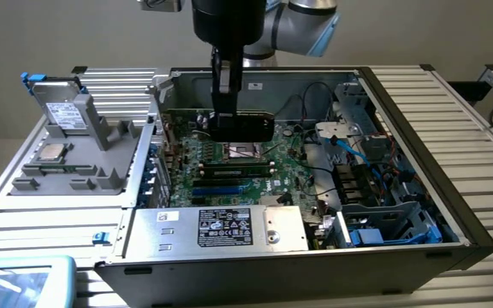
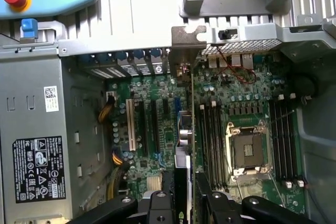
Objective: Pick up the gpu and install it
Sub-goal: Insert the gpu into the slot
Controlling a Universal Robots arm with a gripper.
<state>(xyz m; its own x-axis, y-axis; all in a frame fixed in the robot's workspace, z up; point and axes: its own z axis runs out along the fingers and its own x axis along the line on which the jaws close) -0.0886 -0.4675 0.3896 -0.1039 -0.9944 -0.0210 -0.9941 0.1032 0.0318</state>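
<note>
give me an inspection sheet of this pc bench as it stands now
surface: slatted aluminium table with an open pc case on it
job's things: gpu upright over the motherboard, its metal bracket at the case's rear wall
clutter: grey fixture holding a silver labelled drive and a cpu; teach pendant
grippers: gripper shut on the gpu
cables: blue and black cables inside the case, on the exterior view's right
surroundings: plain wall

Silver-grey arm (image 1: 302,19) with a light blue joint cap, black wrist housing and slim black gripper (image 1: 228,110).
</note>
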